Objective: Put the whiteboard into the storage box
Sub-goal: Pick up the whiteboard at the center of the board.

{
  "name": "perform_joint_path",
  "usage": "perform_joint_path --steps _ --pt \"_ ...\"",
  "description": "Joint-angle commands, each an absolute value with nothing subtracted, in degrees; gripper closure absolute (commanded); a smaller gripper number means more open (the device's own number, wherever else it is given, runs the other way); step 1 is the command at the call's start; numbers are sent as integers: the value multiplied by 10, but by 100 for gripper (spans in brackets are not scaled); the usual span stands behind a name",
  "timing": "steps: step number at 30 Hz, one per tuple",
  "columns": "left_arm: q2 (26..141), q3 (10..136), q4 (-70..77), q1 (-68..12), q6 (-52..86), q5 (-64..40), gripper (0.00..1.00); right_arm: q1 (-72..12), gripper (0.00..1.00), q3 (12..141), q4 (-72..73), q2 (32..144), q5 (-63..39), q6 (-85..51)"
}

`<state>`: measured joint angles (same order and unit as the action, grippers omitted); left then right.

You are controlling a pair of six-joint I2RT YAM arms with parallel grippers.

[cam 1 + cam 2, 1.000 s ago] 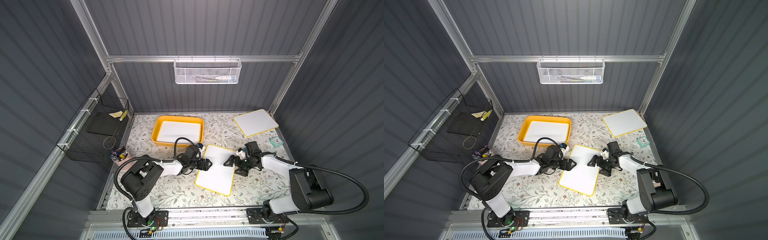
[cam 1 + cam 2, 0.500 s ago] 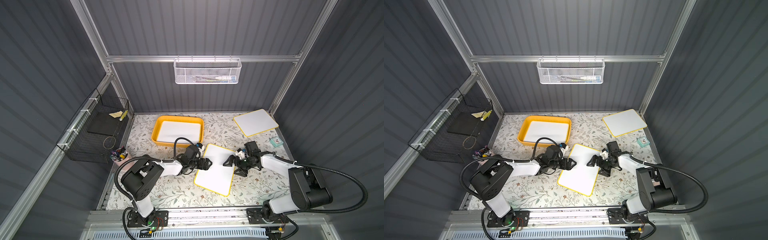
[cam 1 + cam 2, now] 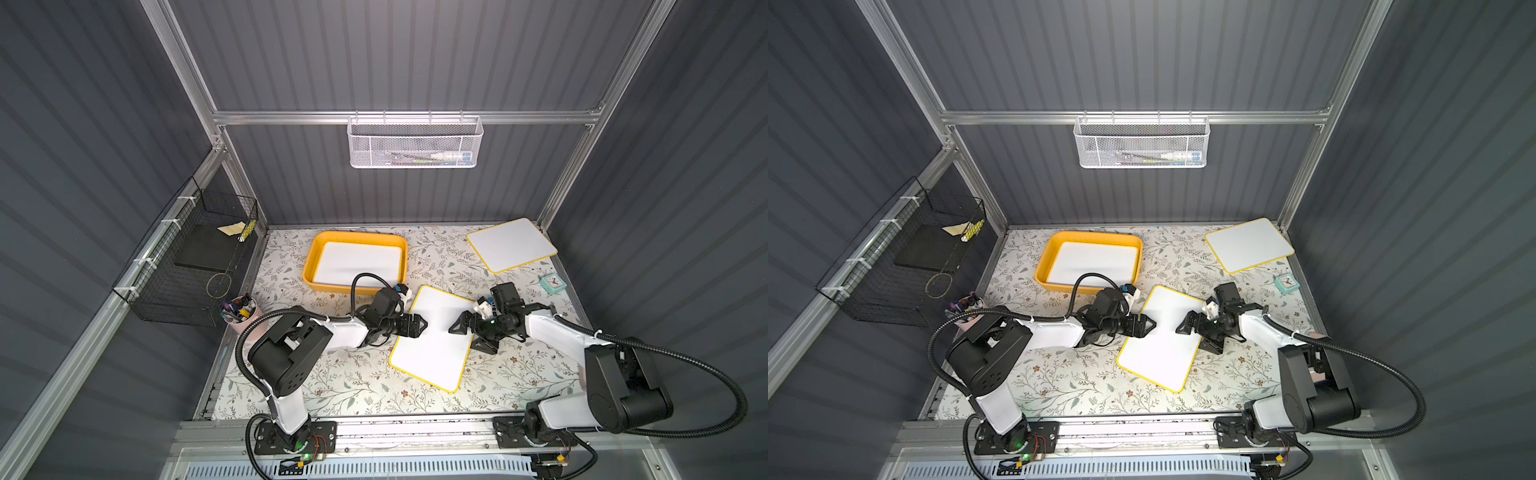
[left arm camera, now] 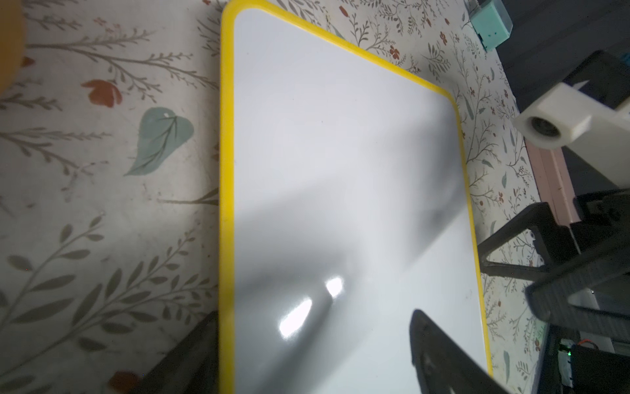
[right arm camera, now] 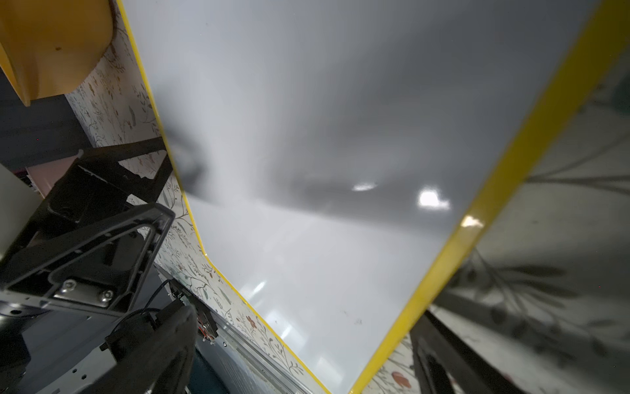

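Yellow-rimmed whiteboard [image 3: 434, 338] lies face up mid-mat [image 3: 361, 386], skewed diagonally, its far corner near the box [image 3: 311, 266] but apart from it. Box is a shallow yellow-orange tray with rounded corners, rear left, upright, with a second board [image 3: 359, 262] flat inside. Third board [image 3: 511, 245] lies flat at the rear right corner.

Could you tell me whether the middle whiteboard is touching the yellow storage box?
Apart: the left wrist view shows floral tablecloth between the whiteboard and the storage box.

Overhead pair, close wrist views
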<state>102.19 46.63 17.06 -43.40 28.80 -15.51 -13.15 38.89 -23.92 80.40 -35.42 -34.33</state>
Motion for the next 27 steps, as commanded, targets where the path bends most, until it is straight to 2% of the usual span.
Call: perform_joint_path --steps 1,27 --pt "1071 441 10 -456 291 -212 15 -135 5 396 -180 780 -410 -338" --pt "1126 459 41 -454 303 -241 15 -74 11 373 -156 696 -435 -344"
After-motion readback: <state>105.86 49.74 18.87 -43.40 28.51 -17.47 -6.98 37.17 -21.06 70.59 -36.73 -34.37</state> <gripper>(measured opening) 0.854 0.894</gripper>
